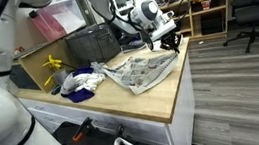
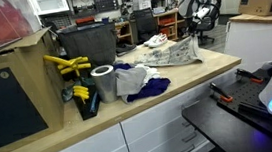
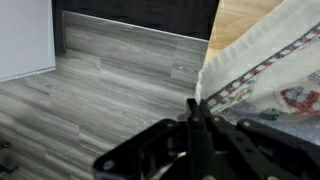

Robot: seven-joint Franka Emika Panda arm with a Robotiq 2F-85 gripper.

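Note:
A white cloth with a coloured printed pattern [image 1: 145,72] lies spread and rumpled on the wooden worktop [image 1: 164,103], shown in both exterior views [image 2: 174,52]. My gripper [image 1: 172,43] is at the cloth's far corner, by the worktop's edge. In the wrist view the black fingers [image 3: 196,112] are pressed together and the cloth's bordered edge [image 3: 250,75] runs up and away from the fingertips, so the jaws pinch the cloth's edge. The grey floor lies beyond it.
A heap of white and blue cloths [image 2: 137,83] lies next to a silver roll [image 2: 103,81] and yellow tools [image 2: 67,65]. A dark bin [image 1: 90,42] stands at the back of the worktop. An office chair [image 1: 252,6] stands on the floor.

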